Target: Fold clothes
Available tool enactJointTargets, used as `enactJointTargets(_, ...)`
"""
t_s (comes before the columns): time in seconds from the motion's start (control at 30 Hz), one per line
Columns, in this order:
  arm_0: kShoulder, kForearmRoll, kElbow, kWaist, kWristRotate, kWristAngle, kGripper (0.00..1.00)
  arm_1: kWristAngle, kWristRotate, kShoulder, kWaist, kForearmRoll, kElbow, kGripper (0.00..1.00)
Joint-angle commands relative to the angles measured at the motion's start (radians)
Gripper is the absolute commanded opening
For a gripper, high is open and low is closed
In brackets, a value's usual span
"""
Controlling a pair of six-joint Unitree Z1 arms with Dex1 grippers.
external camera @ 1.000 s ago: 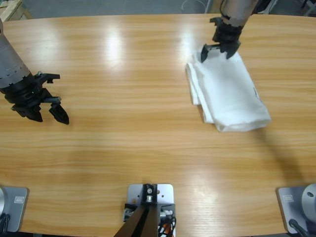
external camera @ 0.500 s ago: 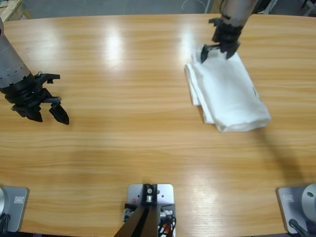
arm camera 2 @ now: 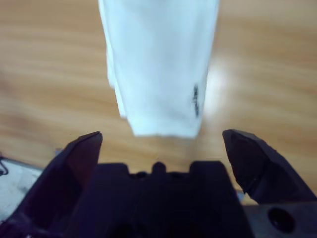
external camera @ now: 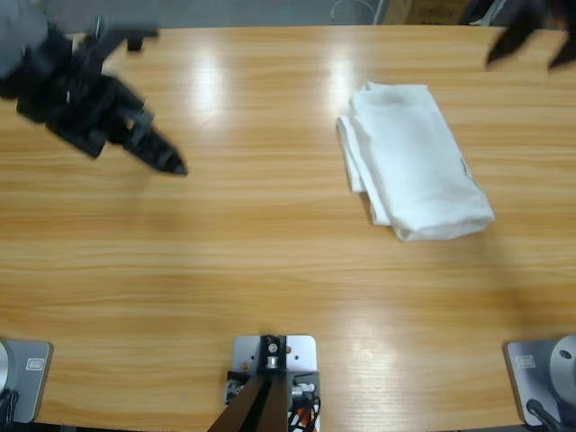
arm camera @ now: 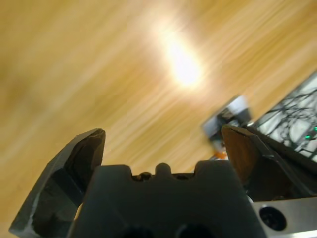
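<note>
- White T-shirt [external camera: 414,162] lies on the wooden bench [external camera: 270,243], right of centre, folded into a compact oblong slanting from upper left to lower right; stacked edges show along its left side.
- Right wrist view: T-shirt [arm camera 2: 158,64] runs away from the camera as a narrow folded panel with a small dark mark near one edge. No fabric between the jaws.
- Right claw [arm camera 2: 163,148]: jaws spread wide, empty, above the bench and apart from the cloth. In the high view only dark tips show at the top right corner [external camera: 531,36], well clear of the shirt.
- Left claw [arm camera: 163,148]: jaws spread wide, empty, over bare wood. In the high view it sits at the upper left [external camera: 135,135], well apart from the shirt.
- Judgement: fold looks essentially complete; step in hand appears to be retreat of both arms.
- To do it well: keep both claws wide and high while clearing, so no jaw tip snags the loose layered edge on the left side and drags the stack open.
- Risk: thin soft fabric will shift at the slightest brush; route the right claw away from the bundle, not across it.
- If tidying is wanted, press the top layer flat rather than re-pinch.
</note>
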Motion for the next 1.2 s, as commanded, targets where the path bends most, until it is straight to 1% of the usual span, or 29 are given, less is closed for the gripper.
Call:
enactJointTargets(0.03,0.065,0.027,-0.051,-0.029,0.012,0.019,0.918,0.061,0.077,-0.077,0.067,-0.288,0.401,0.982)
enactJointTargets(0.1,0.065,0.057,-0.038,-0.027,0.012,0.036,0.918,0.062,0.081,-0.014,0.092,-0.344,0.416,0.982)
enactJointTargets(0.2,0.062,0.137,-0.021,-0.001,0.009,0.056,0.918,0.050,0.087,0.098,0.108,-0.409,0.395,0.982)
enactJointTargets(0.27,0.046,0.162,0.018,0.019,0.007,0.083,0.918,0.022,0.087,0.172,0.110,-0.412,0.356,0.982)
enactJointTargets(0.37,0.001,0.160,0.089,0.051,0.006,0.102,0.918,-0.019,0.081,0.278,0.110,-0.392,0.243,0.982)
enactJointTargets(0.47,-0.019,0.159,0.110,0.062,0.006,0.102,0.918,-0.038,0.077,0.366,0.110,-0.372,0.170,0.982)
enactJointTargets(0.63,-0.017,0.156,0.121,0.062,0.006,0.101,0.918,-0.039,0.070,0.439,0.110,-0.346,0.083,0.982)
enactJointTargets(0.87,0.002,0.150,0.120,0.064,0.004,0.101,0.918,-0.063,0.071,0.502,0.121,-0.346,0.090,0.977)
enactJointTargets(1.03,-0.007,0.150,0.130,0.084,0.004,0.101,0.918,-0.064,0.087,0.524,0.181,-0.370,0.111,0.977)
enactJointTargets(1.2,-0.013,0.148,0.132,0.086,0.004,0.101,0.918,-0.049,0.113,0.546,0.298,-0.340,0.050,0.977)
